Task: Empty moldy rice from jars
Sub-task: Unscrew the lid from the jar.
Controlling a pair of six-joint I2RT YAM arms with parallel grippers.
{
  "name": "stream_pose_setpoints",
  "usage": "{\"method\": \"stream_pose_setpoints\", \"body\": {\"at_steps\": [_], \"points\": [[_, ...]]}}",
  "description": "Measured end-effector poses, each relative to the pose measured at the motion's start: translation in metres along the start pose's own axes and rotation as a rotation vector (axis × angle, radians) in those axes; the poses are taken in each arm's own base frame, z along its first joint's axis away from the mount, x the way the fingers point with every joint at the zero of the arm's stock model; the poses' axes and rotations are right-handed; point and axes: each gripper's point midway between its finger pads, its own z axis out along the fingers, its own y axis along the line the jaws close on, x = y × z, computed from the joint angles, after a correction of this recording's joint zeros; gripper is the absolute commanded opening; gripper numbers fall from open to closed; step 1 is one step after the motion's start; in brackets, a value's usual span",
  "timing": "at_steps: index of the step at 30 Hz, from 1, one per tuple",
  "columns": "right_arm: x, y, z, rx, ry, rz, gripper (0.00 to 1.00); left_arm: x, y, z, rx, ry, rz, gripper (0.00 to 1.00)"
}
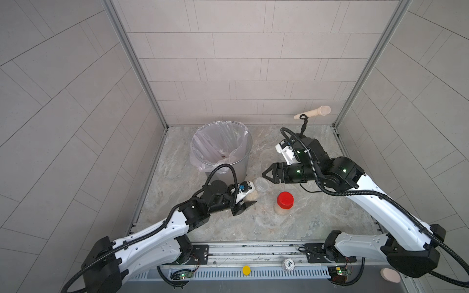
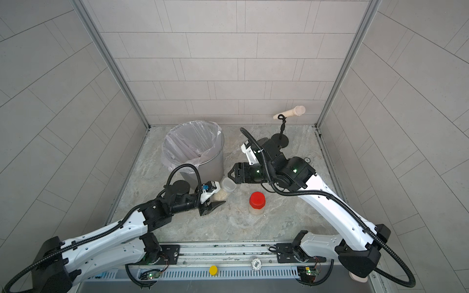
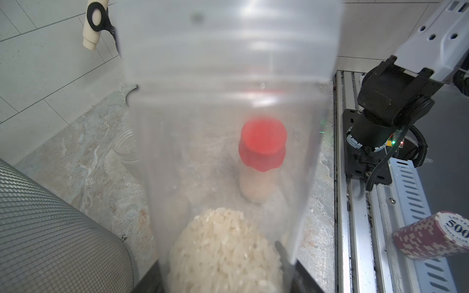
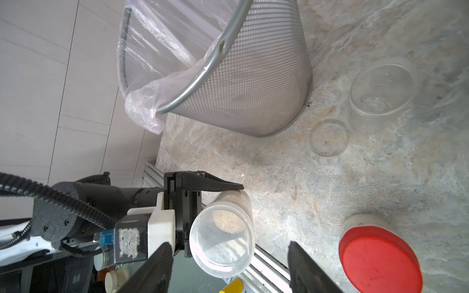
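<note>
The left tool (image 1: 250,197) is clamped on a clear jar (image 1: 261,184) that is nearly upright. The rice (image 3: 225,251) is heaped in the bottom of the jar. The jar's clear cap (image 4: 222,250) points up. The right tool's jaws stand apart, with the cap just ahead of their tips. A red-lid jar (image 1: 284,203) holding rice stands upright on the bench (image 1: 253,228), beside and below the right tool. An empty jar (image 4: 380,88) and a loose lid (image 4: 328,138) sit beyond the right tool's tips, next to the lined mesh bin (image 4: 253,88).
</note>
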Motion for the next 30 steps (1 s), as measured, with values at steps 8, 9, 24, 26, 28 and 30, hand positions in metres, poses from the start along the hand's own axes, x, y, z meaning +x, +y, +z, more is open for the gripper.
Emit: {"method": "stream_pose_setpoints", "body": {"at_steps": [8, 9, 24, 26, 28, 30], "points": [[0.010, 0.002, 0.019, 0.052, 0.069, 0.037, 0.74, 0.005, 0.000, 0.002, -0.003, 0.003, -0.001, 0.19], [0.011, 0.002, 0.021, 0.059, 0.075, 0.035, 0.74, 0.005, 0.000, 0.002, -0.003, 0.002, -0.001, 0.20], [0.021, 0.006, 0.030, 0.105, 0.121, -0.028, 0.74, 0.004, 0.000, 0.002, -0.002, 0.002, -0.001, 0.19], [0.022, 0.006, 0.031, 0.108, 0.124, -0.035, 0.74, 0.004, 0.000, 0.002, -0.002, 0.002, -0.001, 0.19], [0.023, 0.005, 0.031, 0.119, 0.130, -0.046, 0.73, 0.004, 0.000, 0.002, -0.002, 0.002, -0.001, 0.19], [0.023, 0.003, 0.033, 0.134, 0.136, -0.056, 0.73, 0.004, 0.000, 0.002, -0.002, 0.002, -0.001, 0.20]]}}
